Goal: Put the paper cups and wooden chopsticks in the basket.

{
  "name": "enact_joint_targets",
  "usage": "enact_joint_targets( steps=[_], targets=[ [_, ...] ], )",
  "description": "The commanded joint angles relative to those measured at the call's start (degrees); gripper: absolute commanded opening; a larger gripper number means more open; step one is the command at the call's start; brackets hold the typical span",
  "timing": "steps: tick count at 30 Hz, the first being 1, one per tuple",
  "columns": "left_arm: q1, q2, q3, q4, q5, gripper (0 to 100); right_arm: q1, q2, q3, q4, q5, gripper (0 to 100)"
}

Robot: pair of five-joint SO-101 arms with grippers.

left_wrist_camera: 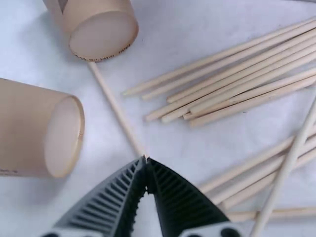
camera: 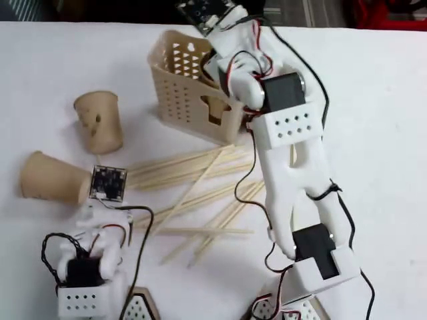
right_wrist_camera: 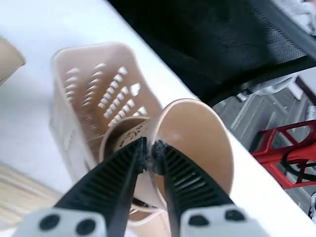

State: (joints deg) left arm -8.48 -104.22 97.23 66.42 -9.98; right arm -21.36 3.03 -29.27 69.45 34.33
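Two paper cups lie on their sides at the table's left point(camera: 99, 120) point(camera: 50, 179), also seen in the left wrist view point(left_wrist_camera: 101, 29) point(left_wrist_camera: 39, 131). Wooden chopsticks point(camera: 193, 193) are scattered over the middle. My left gripper point(left_wrist_camera: 145, 160) is shut low over the table, its tips at the end of a single chopstick point(left_wrist_camera: 116, 108) between the cups and the pile. My right gripper point(right_wrist_camera: 149, 155) is shut on the rim of a third paper cup point(right_wrist_camera: 197, 143), held over the cream perforated basket point(right_wrist_camera: 94, 94). Another cup point(right_wrist_camera: 118, 140) shows inside the basket.
The basket point(camera: 180, 87) stands at the back centre near the table's far edge. The right arm point(camera: 293, 173) stretches from the front right across the chopstick pile. A black chair and a red frame lie beyond the table.
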Motion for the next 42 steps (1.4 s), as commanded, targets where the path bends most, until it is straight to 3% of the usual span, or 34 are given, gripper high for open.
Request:
enact_joint_targets(
  steps=[1,5,15,23,30,42],
  targets=[
    [-0.22,-0.31,-0.26,-0.97,-0.44,3,-1.71,-3.47,-0.88,3.12,0.26,8.0],
    [-0.22,-0.31,-0.26,-1.05,-0.44,3,-4.09,-7.08,-0.88,9.27,0.09,16.4],
    [-0.31,-0.31,-0.26,-1.05,-0.44,3,-10.95,-16.92,-0.26,28.88,0.00,5.9],
    [-0.40,-0.31,-0.26,-1.05,-0.44,3,-11.30,-25.01,18.37,28.97,-4.66,2.3],
    [-0.40,-0.31,-0.26,-1.05,-0.44,3,-8.92,-35.74,38.95,21.76,-11.16,2.4],
    [-0.48,-0.31,-0.35,-3.96,-0.44,3,-6.99,-54.55,75.60,-3.82,-20.57,2.4]
  ],
)
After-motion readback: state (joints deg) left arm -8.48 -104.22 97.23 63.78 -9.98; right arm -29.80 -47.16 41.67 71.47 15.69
